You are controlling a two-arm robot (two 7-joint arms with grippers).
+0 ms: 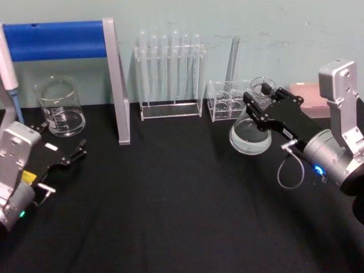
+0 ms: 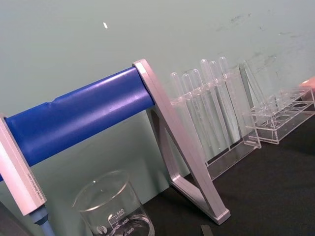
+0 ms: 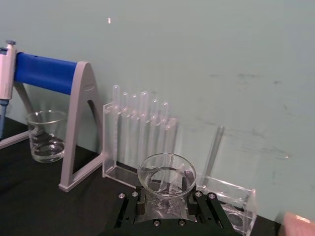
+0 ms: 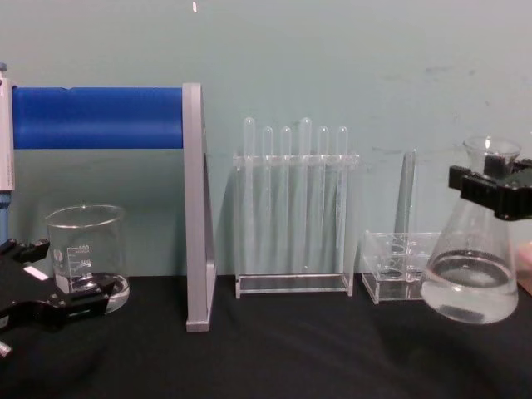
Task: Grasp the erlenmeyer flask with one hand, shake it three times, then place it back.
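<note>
Black cloth covers the surface [image 1: 170,216], and nearest, on the robot's left, the left pincer [image 1: 61,142] hovers above it, fingers spread wide around nothing. Farther in on the right, the right pincer [image 1: 259,105] is clamped around the narrow neck of the flask [image 1: 250,136], just under the flared rim. The flask hangs tilted and looks lifted clear of the surface, with what seems a shallow pool of clear liquid in its broad base. It is thin, smooth glass, so it is likely slippery and easily cracked. Most of its weight sits low, so the neck is the sensible hold, where the rim above stops it sliding through. Any shake should probably be small and firm, kept away from the racks close behind. Beyond stand a beaker [image 1: 60,108] at the left, a blue-barred stand [image 1: 116,79], a rack of test tubes [image 1: 170,74] and a small clear rack [image 1: 224,102] against the pale wall.
</note>
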